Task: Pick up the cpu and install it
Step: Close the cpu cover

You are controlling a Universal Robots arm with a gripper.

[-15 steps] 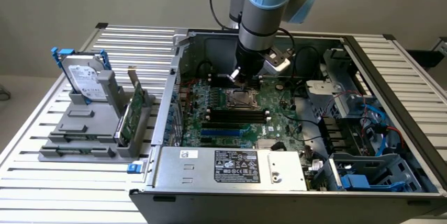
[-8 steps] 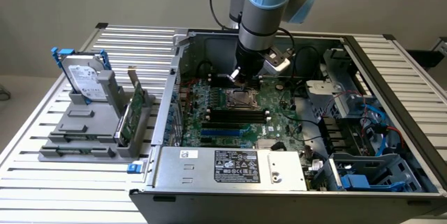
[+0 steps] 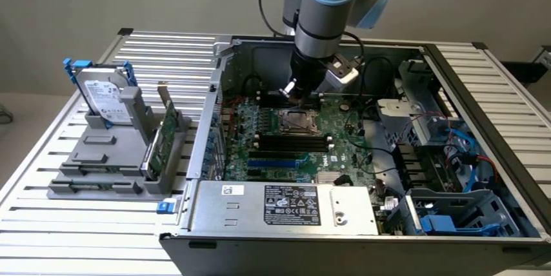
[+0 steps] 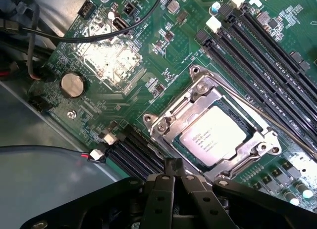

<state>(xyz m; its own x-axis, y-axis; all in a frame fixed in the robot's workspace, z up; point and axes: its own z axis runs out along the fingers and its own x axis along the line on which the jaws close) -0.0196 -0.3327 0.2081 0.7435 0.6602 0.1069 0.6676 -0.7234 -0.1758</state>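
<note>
While the cpu point(image 4: 214, 135) lay flat inside the socket frame point(image 4: 198, 86), the fingers point(image 4: 171, 169) stood pinched shut, empty, at the frame's edge; judged: keep them off the cpu.

Print on the cpu point(image 4: 214, 135), just beyond the jaws of the gripper point(image 4: 174, 165), cannot be read. Its rim is overlapped by the socket frame point(image 4: 174, 121).

The arm point(image 3: 326, 5) comes down almost vertically over the far half of the worktop point(image 3: 77, 237), near its middle. The blue-and-grey wrist point(image 3: 320, 31) sits above the black claw point(image 3: 295, 97), which points straight down. Seen from the wrist, the claw point(image 4: 173, 165) has its fingers pressed together, tips meeting, with nothing gripped between them.
</note>
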